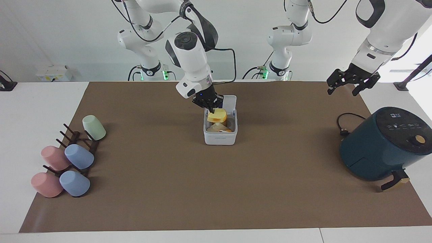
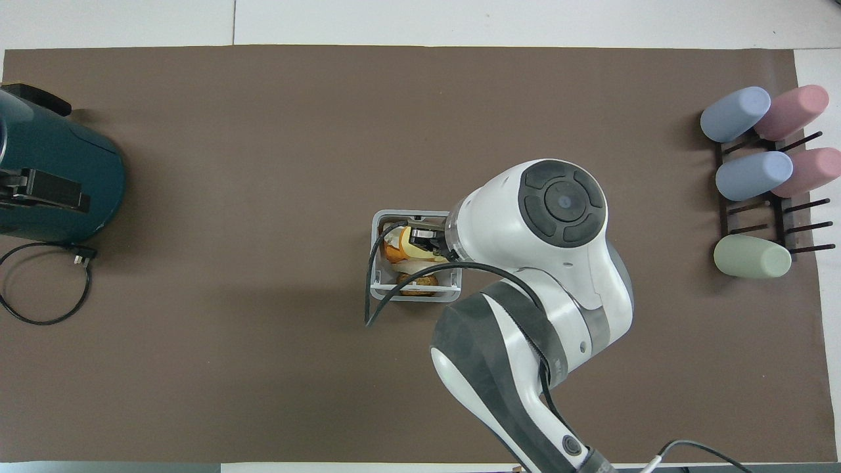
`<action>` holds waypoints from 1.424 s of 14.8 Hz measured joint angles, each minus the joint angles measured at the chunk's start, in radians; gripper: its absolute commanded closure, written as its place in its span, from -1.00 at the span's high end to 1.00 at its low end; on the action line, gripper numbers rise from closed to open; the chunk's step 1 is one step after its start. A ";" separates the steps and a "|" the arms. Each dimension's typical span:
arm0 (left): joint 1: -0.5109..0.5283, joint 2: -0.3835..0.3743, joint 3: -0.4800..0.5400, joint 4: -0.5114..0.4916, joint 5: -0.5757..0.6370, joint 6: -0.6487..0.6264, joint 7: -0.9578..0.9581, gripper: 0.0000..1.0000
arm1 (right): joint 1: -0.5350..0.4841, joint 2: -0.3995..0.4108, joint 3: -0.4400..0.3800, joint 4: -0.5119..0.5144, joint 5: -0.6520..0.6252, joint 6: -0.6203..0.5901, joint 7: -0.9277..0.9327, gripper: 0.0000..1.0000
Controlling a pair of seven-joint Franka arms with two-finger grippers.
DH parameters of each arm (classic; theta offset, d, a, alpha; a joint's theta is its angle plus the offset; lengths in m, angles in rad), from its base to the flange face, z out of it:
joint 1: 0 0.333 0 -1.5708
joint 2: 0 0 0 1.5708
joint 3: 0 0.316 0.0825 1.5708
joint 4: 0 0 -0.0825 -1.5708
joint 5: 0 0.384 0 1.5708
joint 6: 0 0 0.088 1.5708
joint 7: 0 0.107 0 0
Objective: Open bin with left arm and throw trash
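A brown mat covers most of the white table. At the left arm's end of it stands a dark teal air fryer, its black power cord coiled on the mat just beside it, nearer to the robots. At the right arm's end a dark wooden cup rack carries five pastel cups lying on their sides: a green cup nearest the robots, then two blue cups and two pink cups.

Near the middle of the mat sits the bin, a small white box with its hinged lid standing upright on the side nearer the robots. Inside it lie scraps already: a brown rounded lump, a pale cream wedge and an orange piece.

The right arm reaches in over the open bin, and the right gripper points down into its mouth, clamped on a yellow-orange block of trash that hangs at the level of the bin's rim, above the scraps inside. In the overhead view the arm's wrist hides much of the bin.

The left arm waits raised, its left gripper hanging high above the air fryer, fingers spread apart and holding nothing.
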 measured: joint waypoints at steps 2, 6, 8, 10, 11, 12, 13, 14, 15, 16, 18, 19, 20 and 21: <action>0.000 -0.005 0.000 -0.003 0.000 -0.010 0.000 1.00 | 0.001 -0.008 0.000 0.000 0.000 -0.003 0.016 1.00; 0.000 -0.012 -0.004 -0.009 0.000 -0.018 0.000 1.00 | -0.008 -0.012 -0.008 0.090 -0.058 -0.117 0.017 1.00; -0.001 -0.012 -0.005 -0.009 0.000 -0.018 0.000 1.00 | -0.045 -0.017 -0.019 0.172 -0.105 -0.224 -0.030 1.00; -0.001 -0.012 -0.006 -0.009 0.000 -0.018 0.000 1.00 | -0.118 -0.035 -0.025 0.222 -0.120 -0.317 -0.125 1.00; -0.001 -0.012 -0.006 -0.009 0.000 -0.018 0.000 1.00 | -0.157 -0.050 -0.027 0.234 -0.129 -0.358 -0.175 1.00; -0.001 -0.012 -0.006 -0.010 0.000 -0.018 0.000 1.00 | -0.191 -0.066 -0.029 0.238 -0.155 -0.398 -0.227 1.00; -0.001 -0.012 -0.006 -0.010 0.000 -0.018 0.000 1.00 | -0.218 -0.083 -0.029 0.239 -0.185 -0.436 -0.275 1.00; -0.001 -0.012 -0.006 -0.011 0.000 -0.018 0.000 1.00 | -0.239 -0.098 -0.029 0.239 -0.206 -0.472 -0.318 1.00; -0.001 -0.012 -0.006 -0.011 0.000 -0.018 0.000 1.00 | -0.255 -0.108 -0.029 0.239 -0.218 -0.505 -0.352 1.00; -0.001 -0.012 -0.007 -0.011 0.000 -0.018 0.000 1.00 | -0.272 -0.115 -0.029 0.238 -0.225 -0.531 -0.379 1.00; -0.001 -0.012 -0.007 -0.011 0.000 -0.018 0.000 1.00 | -0.311 -0.125 -0.029 0.229 -0.230 -0.567 -0.444 1.00; -0.001 -0.012 -0.007 -0.011 0.000 -0.018 0.000 1.00 | -0.329 -0.138 -0.029 0.208 -0.230 -0.574 -0.477 1.00; -0.001 -0.012 -0.007 -0.012 0.000 -0.018 0.000 1.00 | -0.341 -0.156 -0.030 0.179 -0.230 -0.575 -0.497 1.00; -0.001 -0.012 -0.007 -0.014 0.000 -0.018 0.000 1.00 | -0.350 -0.172 -0.029 0.156 -0.232 -0.574 -0.507 1.00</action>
